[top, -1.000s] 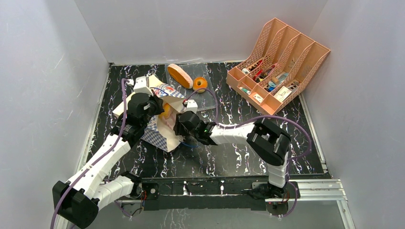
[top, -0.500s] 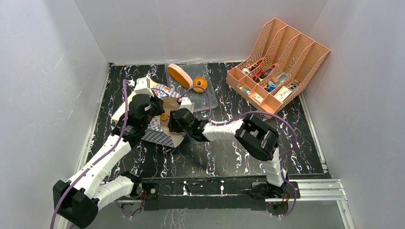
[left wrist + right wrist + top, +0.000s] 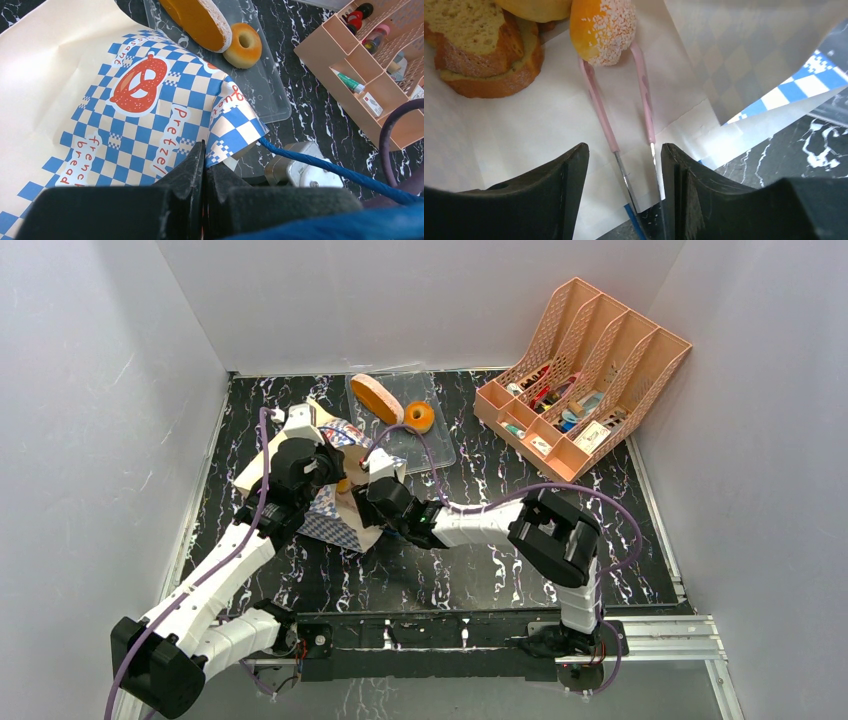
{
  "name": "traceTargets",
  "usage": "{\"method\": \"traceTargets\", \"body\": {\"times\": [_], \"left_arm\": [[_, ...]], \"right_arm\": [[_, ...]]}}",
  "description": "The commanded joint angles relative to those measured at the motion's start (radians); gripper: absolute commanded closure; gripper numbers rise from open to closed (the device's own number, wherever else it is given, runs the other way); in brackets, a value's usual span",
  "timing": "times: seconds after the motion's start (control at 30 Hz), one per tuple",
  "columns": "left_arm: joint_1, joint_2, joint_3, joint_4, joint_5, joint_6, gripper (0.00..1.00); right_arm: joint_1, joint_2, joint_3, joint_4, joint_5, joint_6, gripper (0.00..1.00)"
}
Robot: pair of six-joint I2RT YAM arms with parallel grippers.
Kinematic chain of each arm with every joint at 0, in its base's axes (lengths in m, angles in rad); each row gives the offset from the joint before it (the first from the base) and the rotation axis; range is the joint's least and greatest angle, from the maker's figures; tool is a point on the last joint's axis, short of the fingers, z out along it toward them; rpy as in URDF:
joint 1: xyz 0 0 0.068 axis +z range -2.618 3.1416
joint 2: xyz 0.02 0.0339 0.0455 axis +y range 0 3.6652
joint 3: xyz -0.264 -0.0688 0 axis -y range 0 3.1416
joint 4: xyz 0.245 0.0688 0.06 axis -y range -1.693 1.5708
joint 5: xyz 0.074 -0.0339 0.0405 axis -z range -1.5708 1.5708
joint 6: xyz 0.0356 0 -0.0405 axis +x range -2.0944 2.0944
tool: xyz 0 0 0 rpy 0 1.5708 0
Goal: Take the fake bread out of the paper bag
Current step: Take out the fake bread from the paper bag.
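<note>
From my overhead view the paper bag [image 3: 335,527] lies on its side at about 10 o'clock on the table [image 3: 480,560], its mouth facing 3 o'clock. My left gripper [image 3: 204,160] is pressed together on the bag's blue-checkered rim, with the paper pinched between its fingers.

My right gripper [image 3: 624,150] sits at the mouth, reaching in from the 3 o'clock side. Its fingers are spread, with a pair of pink and metal tongs between them. On the right wrist view the fake bread that is in the bag lies ahead of those fingers, apart from them. A sugared bun [image 3: 604,25] is at 12 o'clock, in line with the gap. The toast slices [image 3: 484,55] are stacked at 10 o'clock, and a pale yellow round piece [image 3: 536,6] shows at 11 o'clock, cut off by the top edge. None of it touches either finger.

Two more pieces are outside the bag. An oval loaf [image 3: 377,398] and a ring donut [image 3: 420,417] rest touching each other on the clear tray [image 3: 440,450], just beside the bag at its 1 o'clock. The pink file organizer [image 3: 585,360] stands well apart at 2 o'clock on the table.
</note>
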Motion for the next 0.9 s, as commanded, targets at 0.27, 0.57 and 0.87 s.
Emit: {"method": "traceTargets", "body": {"times": [0.27,0.57,0.87], "left_arm": [[-0.004,0.004,-0.008,0.000,0.086,0.021,1.00],[-0.004,-0.001,-0.008,-0.005,0.098,0.032,1.00],[-0.004,0.007,0.000,-0.005,0.110,0.041,1.00]], "right_arm": [[0.005,0.021,-0.032,0.128,0.013,-0.166,0.47],[-0.005,0.067,-0.034,0.169,-0.090,-0.178,0.47],[-0.014,0.118,-0.028,0.178,-0.142,-0.192,0.49]]}}
